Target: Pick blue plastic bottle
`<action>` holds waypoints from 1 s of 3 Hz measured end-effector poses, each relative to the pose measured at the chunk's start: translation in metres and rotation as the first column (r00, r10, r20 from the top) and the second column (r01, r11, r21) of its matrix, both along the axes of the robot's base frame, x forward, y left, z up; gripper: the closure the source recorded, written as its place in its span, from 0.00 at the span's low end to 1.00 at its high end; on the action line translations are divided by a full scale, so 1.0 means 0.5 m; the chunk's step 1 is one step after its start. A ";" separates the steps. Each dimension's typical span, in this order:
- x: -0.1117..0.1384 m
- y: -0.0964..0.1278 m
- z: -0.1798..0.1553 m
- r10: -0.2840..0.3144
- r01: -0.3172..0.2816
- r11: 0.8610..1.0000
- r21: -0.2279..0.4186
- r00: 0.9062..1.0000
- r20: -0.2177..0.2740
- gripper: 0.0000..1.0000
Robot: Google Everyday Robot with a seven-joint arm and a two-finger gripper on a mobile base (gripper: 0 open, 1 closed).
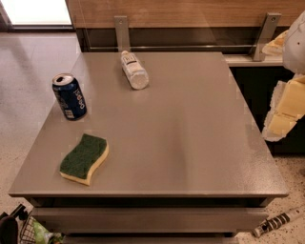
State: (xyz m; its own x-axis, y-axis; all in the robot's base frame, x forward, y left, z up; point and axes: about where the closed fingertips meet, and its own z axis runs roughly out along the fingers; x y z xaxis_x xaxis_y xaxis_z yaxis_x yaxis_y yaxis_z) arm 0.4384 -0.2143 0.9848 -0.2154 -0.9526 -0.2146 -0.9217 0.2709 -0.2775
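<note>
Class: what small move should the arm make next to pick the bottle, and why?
Probably swing the gripper leftward over the table: it hangs beyond the right edge, while the blue plastic bottle lies on its side near the far edge.

Office-like room: speckled floor point(28, 71), wood-panelled wall point(190, 12), grey desk point(190, 143); my end effector point(284, 114) hangs beside its right edge.
</note>
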 end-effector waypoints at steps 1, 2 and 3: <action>0.000 0.000 0.000 0.000 0.000 1.000 0.000 1.000 0.000 0.00; 0.064 0.014 0.010 -0.022 0.021 0.999 0.030 1.000 0.006 0.00; 0.132 0.044 0.016 -0.109 0.109 0.990 0.093 0.994 -0.001 0.00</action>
State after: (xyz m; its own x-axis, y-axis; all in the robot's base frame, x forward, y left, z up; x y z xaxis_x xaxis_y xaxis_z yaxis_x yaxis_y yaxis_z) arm 0.5044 -0.1925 0.9929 -0.3158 -0.8994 -0.3024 -0.8840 0.3946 -0.2505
